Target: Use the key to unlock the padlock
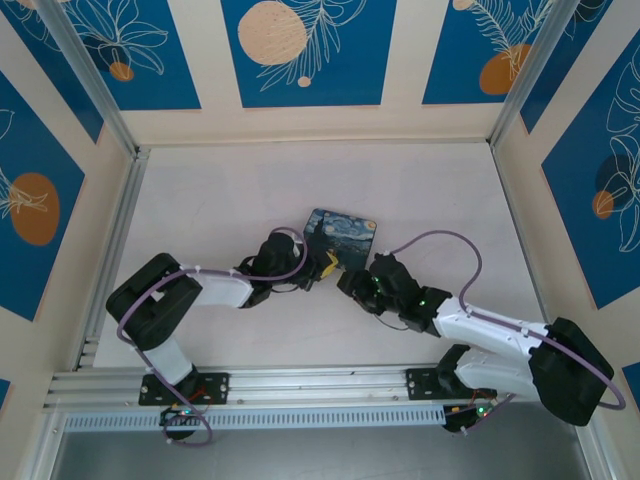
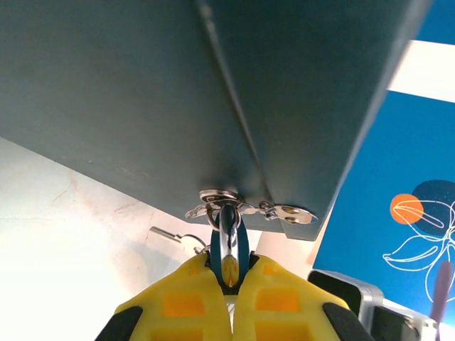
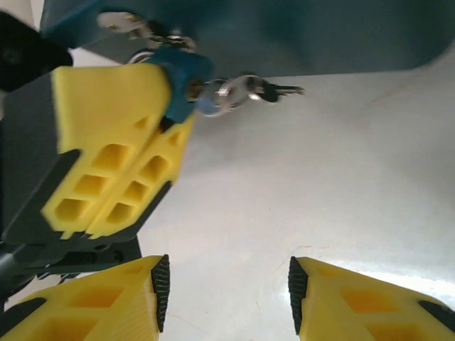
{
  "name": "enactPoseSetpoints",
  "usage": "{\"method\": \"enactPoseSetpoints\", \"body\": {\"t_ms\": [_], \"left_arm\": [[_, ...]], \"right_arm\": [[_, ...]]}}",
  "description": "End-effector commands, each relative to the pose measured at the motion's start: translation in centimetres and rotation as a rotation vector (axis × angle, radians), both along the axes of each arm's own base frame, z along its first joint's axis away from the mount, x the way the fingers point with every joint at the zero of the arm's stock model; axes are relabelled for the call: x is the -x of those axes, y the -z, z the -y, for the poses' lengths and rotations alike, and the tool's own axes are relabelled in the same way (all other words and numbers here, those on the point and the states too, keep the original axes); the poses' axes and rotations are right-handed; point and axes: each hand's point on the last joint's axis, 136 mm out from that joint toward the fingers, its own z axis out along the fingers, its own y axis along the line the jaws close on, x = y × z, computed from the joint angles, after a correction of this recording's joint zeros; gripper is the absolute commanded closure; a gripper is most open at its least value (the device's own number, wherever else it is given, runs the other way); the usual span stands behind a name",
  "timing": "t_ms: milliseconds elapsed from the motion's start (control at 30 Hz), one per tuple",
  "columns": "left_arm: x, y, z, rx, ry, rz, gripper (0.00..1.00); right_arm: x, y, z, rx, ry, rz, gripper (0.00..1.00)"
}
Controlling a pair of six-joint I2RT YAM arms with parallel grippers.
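2 arms meet at the tin (image 1: 340,232) from above; left wrist: left fingers (image 2: 206,291) clamp the padlock (image 2: 240,249) on its hasp (image 2: 220,199); right wrist: right fingers (image 3: 121,298) gape empty short of the key (image 3: 281,90), which may swing aside if nudged.

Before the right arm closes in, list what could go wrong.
1. The key is thin and sits close beside the left fingers clamping the padlock; the open right fingers might strike them or miss it.
2. The padlock hangs from the clasp of the tin, and only the padlock is gripped, so twisting could drag the tin.
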Motion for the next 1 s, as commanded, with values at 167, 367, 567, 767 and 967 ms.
{"method": "enactPoseSetpoints", "body": {"t_ms": [167, 367, 567, 767, 967], "left_arm": [[-0.7, -1.2, 0.1, 0.047, -0.017, 0.044, 1.00], [-0.5, -1.0, 0.1, 0.035, -0.012, 0.022, 1.00], [-0.5, -0.9, 0.1, 0.022, -0.005, 0.012, 1.00], [-0.9, -1.5, 0.4, 0.025, 0.001, 0.016, 1.00], [-1.2, -3.1, 0.4, 0.030, 0.011, 0.022, 1.00]], "right_arm": [[-2.6, -2.2, 1.0, -0.148, 0.201, 0.034, 0.54], [-3.6, -4.9, 0.2, 0.051, 0.009, 0.154, 0.60], [-3.0, -7.2, 0.2, 0.342, -0.263, 0.341, 0.60], [-1.7, -6.3, 0.0, 0.617, -0.512, 0.513, 0.62], [-1.9, -5.4, 0.9, 0.759, -0.546, 0.612, 0.67]]}}
